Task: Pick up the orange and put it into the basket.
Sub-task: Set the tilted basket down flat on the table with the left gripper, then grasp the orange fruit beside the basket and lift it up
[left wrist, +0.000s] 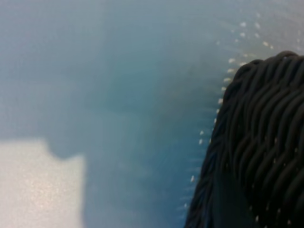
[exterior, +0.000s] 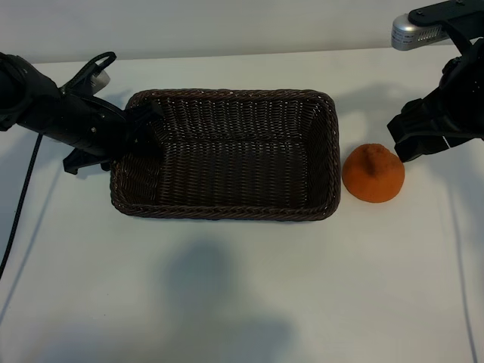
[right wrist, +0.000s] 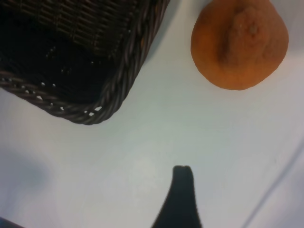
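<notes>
The orange sits on the white table just off the right end of the basket, stem end up. The dark brown wicker basket has nothing in it. My right gripper hangs open beside the orange, to its right and slightly behind, not touching it. In the right wrist view the orange lies beyond one dark finger, beside the basket's corner. My left gripper is closed over the basket's left rim. The left wrist view shows the weave very close.
A black cable trails down the table's left side and a thin shadow runs along the right. A silver part of the rig sticks out at the back right. White table surface lies in front of the basket.
</notes>
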### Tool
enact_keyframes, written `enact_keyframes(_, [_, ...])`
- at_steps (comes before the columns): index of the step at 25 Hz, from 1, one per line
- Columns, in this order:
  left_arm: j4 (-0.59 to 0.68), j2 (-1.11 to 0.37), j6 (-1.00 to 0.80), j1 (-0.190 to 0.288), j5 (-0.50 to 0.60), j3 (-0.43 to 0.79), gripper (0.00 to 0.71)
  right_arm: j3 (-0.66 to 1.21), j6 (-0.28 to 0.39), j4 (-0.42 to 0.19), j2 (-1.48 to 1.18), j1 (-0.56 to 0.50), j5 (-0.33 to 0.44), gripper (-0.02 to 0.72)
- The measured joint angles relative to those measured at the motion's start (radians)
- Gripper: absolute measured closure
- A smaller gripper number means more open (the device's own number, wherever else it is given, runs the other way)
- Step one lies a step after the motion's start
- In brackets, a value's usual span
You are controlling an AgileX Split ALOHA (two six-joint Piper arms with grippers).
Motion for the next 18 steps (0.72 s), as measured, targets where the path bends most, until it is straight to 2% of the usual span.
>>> enact_keyframes(2, [-0.009, -0.001, -0.002, 0.000, 0.005, 0.000, 0.289, 0.000, 0.000, 0.000, 0.000, 0.000, 0.001, 0.108])
enact_keyframes(5, [-0.023, -0.018, -0.002, 0.000, 0.016, -0.001, 0.080, 0.000, 0.000, 0.000, 0.000, 0.000, 0.002, 0.108])
enact_keyframes(7, [-0.022, -0.029, -0.002, 0.000, 0.018, -0.001, 0.019, 0.000, 0.000, 0.000, 0.000, 0.000, 0.001, 0.108])
enact_keyframes(12, [0.006, -0.059, -0.018, 0.000, 0.028, -0.005, 0.016, 0.000, 0.000, 0.000, 0.000, 0.000, 0.002, 0.108])
enact_keyframes(18, [0.138, -0.108, -0.104, 0.000, 0.084, -0.005, 0.034, 0.000, 0.000, 0.000, 0.000, 0.000, 0.002, 0.108])
